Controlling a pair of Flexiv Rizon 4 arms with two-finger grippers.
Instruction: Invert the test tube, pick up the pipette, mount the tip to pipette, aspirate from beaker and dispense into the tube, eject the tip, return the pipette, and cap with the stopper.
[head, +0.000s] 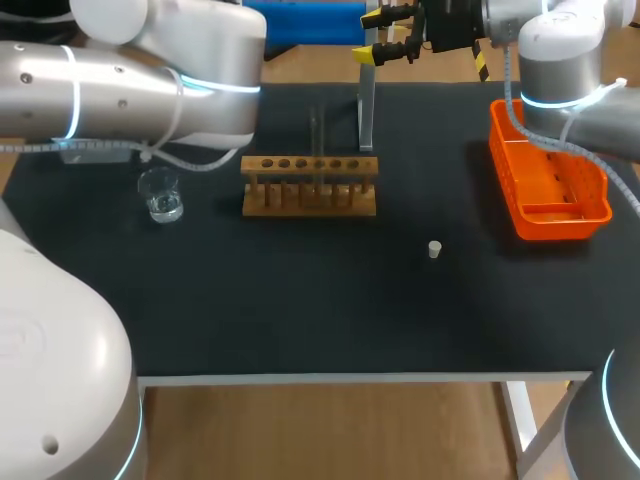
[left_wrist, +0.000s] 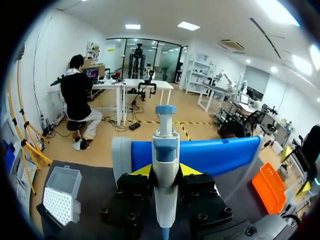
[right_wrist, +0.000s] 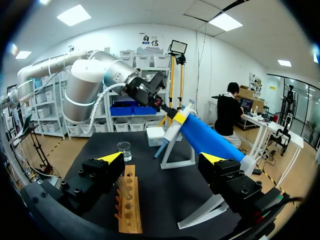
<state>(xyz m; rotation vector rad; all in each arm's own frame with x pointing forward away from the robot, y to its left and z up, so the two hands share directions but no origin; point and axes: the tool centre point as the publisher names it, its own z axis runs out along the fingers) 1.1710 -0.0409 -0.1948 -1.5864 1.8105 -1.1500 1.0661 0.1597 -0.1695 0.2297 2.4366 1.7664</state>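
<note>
As the left gripper (left_wrist: 165, 171) clamps both yellow-tipped fingers on the body of the blue-and-white pipette (left_wrist: 165, 145), plunger end up, I'd call the pipetting done and the return step the one in hand. The tip box (left_wrist: 60, 192) sits on the table just off to one side of that gripper. The next move calls for opening the left gripper and leaving the pipette on its stand. Whether a tip is still on the nose, I cannot tell. Moving across the head view, the glass beaker (head: 160, 195) stands near the left edge with liquid in it. Next comes the wooden rack (head: 310, 190), with the test tube (head: 318, 135) standing upright in one of its holes. Just behind the rack rises the white stand (head: 366, 110), and the right gripper (head: 385, 33) hangs at the stand's top, fingers spread wide and empty. It could crowd the pipette's return. The small stopper (head: 434, 249) waits alone on the black mat, well apart from the rack, and the orange basket (head: 598, 190) sits at the far right.
</note>
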